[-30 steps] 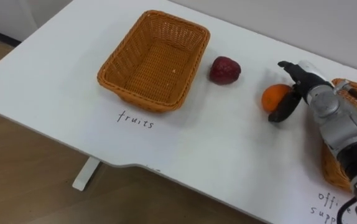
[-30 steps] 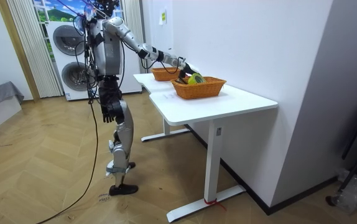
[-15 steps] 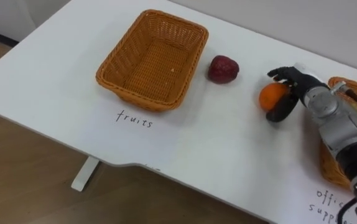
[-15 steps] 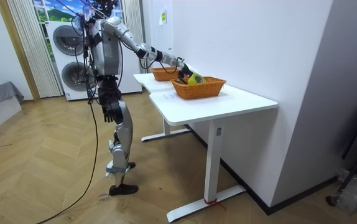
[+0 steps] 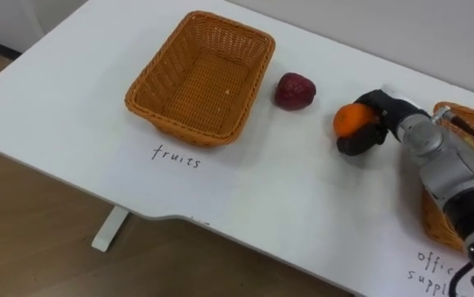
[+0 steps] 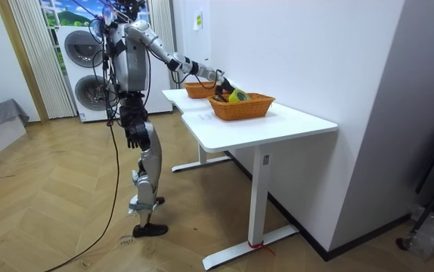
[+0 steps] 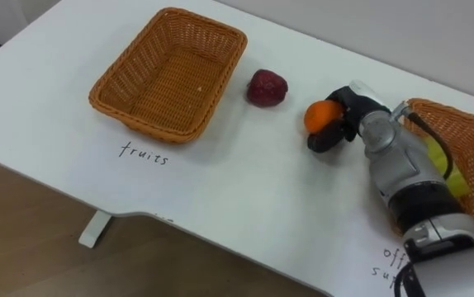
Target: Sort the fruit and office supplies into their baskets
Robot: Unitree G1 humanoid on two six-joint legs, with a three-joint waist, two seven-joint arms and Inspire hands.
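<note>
No fruit had reached the fruits basket, which sat empty well off to the left of the right hand. The orange was in that hand, fingers curled over its top and the thumb tucked under it; whether it was clear of the counter could not be told. The red fruit lay on the counter just left of the hand, between it and the fruits basket. Close by the forearm, to the right of the hand, the office supplies basket held a yellow thing. So by my reading the fruit sorting had barely begun: two fruits to go. The right arm reached forward over the counter, wrist turned inward toward the orange. The left hand hung at the robot's side.
</note>
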